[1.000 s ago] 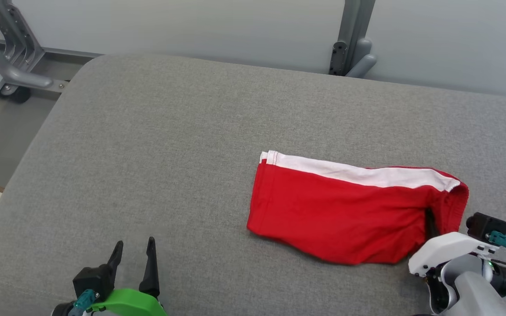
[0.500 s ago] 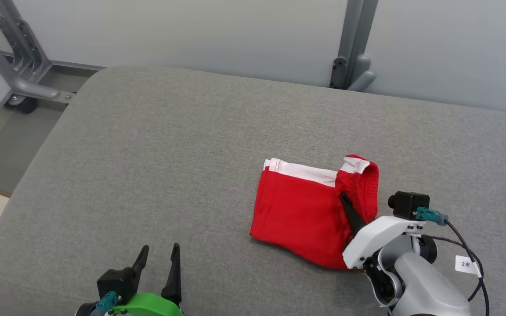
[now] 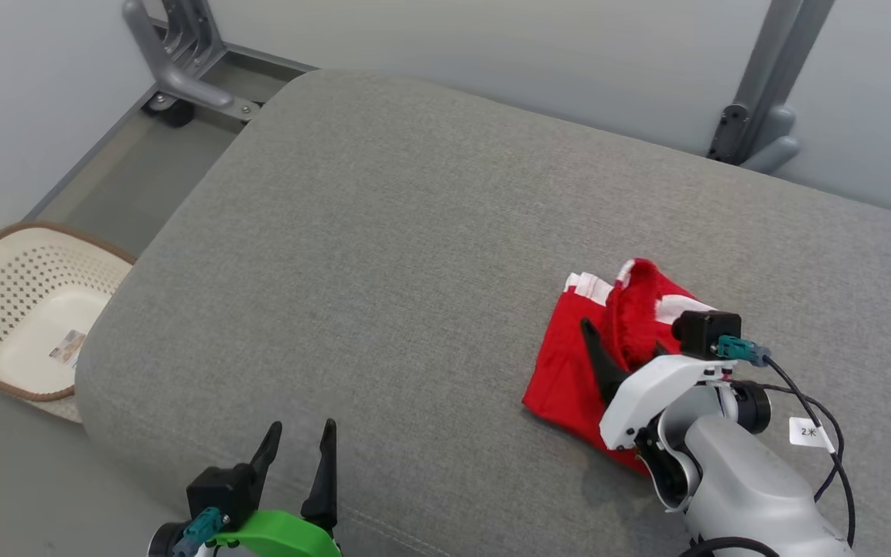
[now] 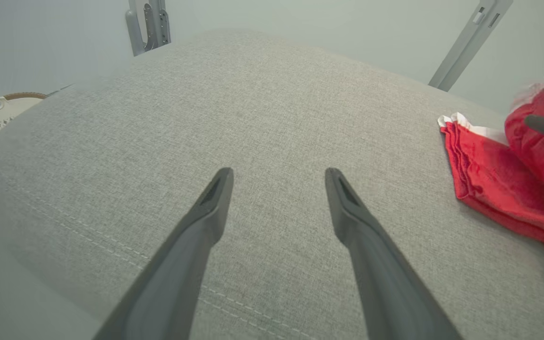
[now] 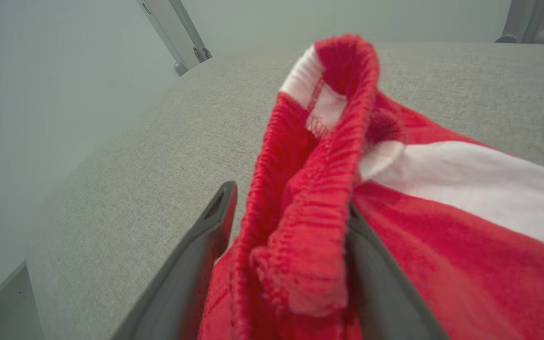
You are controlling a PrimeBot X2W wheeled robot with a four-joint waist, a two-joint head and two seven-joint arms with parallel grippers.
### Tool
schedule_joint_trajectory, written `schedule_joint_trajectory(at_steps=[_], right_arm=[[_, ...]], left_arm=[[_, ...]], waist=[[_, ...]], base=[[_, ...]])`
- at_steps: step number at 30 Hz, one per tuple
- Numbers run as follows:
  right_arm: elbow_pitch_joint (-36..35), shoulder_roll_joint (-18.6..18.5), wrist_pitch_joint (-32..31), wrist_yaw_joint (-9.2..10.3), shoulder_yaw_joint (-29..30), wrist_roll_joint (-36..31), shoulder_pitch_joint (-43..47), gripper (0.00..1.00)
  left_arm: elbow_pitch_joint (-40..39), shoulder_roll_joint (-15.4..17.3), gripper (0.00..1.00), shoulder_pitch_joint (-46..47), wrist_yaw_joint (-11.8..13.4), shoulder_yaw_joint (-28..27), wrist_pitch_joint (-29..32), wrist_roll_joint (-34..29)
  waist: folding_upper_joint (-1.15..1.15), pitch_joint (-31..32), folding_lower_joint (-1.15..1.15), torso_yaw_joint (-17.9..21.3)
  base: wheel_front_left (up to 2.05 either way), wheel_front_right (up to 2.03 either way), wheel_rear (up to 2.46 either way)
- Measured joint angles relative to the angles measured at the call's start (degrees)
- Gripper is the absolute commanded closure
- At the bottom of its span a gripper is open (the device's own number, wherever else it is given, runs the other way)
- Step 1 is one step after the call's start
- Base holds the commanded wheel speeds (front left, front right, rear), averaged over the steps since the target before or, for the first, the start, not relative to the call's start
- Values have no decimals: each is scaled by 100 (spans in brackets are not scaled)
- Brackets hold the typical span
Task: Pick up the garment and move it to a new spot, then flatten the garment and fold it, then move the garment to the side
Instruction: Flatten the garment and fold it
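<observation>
The red garment (image 3: 561, 371) with a white stripe lies folded on the grey cushion (image 3: 414, 232), right of the middle. Its ribbed waistband (image 3: 635, 309) stands up in a hump over the lower layer. My right gripper (image 3: 608, 333) is at that hump. In the right wrist view the gripper (image 5: 286, 198) stands open, with the bunched waistband (image 5: 328, 156) between its spread fingers and a thin gap beside the left finger (image 5: 215, 222). My left gripper (image 3: 302, 429) is open and empty near the cushion's front edge, well left of the garment (image 4: 489, 189).
A cream perforated basket (image 3: 20, 309) sits on the floor left of the cushion. A grey metal frame with a wheel (image 3: 182, 62) is at the back left, a grey post (image 3: 762, 100) at the back right. Bare cushion stretches left of and behind the garment.
My right gripper has carried the waistband leftwards over the garment, folding it to about half its length. The head camera has turned, bringing the basket into view. The left gripper stays open.
</observation>
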State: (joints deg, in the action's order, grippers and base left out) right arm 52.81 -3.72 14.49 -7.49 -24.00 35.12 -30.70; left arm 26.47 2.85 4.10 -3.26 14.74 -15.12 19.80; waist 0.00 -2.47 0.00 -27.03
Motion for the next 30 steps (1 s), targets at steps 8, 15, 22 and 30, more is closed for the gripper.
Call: schedule_joint_trajectory(at_steps=[8, 15, 22, 30], right_arm=[[-372, 57, 49, 0, 211, -218, -70, 0], [-1384, -65, 52, 0, 831, -1033, 626, 0], [-1809, -80, 55, 0, 1462, -1570, 1235, 0], [-2124, -15, 56, 0, 2070, -2078, 1769, 0]], left_arm=[[-176, 1, 0, -12, 76, -190, -1, -35], [-257, -2, 0, -76, 81, -426, -1, -163], [-233, -2, 0, -172, 73, -601, 0, -234], [-213, -2, 0, -225, 69, -779, 0, -287]], waist=[[0, -158, 0, -177], [0, -73, 0, 256], [0, 98, 0, 731], [0, 277, 0, 1385]], base=[[0, 0, 0], [0, 0, 0], [0, 0, 0], [0, 0, 0]])
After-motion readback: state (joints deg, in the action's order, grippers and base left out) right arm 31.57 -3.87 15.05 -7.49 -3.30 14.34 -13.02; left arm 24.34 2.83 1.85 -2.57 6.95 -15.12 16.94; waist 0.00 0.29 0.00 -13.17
